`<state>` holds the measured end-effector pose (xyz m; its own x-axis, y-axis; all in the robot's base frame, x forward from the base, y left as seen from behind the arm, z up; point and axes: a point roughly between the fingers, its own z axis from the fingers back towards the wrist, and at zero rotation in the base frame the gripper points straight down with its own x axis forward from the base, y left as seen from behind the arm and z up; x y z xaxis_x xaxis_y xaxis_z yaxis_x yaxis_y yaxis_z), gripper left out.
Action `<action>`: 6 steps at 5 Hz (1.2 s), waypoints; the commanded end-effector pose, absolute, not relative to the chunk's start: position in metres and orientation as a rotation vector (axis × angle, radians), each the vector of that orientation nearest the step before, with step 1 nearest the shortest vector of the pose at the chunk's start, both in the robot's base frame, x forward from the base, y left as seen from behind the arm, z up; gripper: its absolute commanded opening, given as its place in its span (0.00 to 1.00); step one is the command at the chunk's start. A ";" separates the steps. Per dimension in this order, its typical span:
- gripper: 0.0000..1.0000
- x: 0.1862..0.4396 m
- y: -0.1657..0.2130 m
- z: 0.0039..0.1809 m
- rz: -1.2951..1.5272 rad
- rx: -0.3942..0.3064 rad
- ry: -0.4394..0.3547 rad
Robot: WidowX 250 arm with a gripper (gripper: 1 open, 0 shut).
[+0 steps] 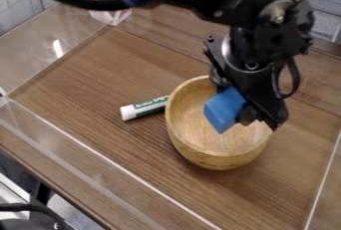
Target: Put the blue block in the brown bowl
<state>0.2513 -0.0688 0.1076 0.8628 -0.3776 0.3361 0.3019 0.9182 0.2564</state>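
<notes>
The gripper (237,110) is clamped on the blue block (224,110), just above the brown bowl (200,144). Beneath lies a wooden table (120,65) with clear walls (40,45).

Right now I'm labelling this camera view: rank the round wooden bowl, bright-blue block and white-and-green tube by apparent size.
1. Round light-brown wooden bowl, clearly largest.
2. and 3. White-and-green tube and bright-blue block: unsure. The tube looks longer, the block bulkier, and it hangs raised in the gripper.

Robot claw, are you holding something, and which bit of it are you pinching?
Yes: the gripper holds the blue block by its upper right end, over the brown bowl.
</notes>
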 end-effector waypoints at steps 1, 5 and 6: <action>0.00 0.256 -0.069 0.116 -0.338 0.185 -0.434; 1.00 0.254 -0.071 0.104 -0.299 0.161 -0.398; 1.00 0.255 -0.071 0.103 -0.299 0.157 -0.390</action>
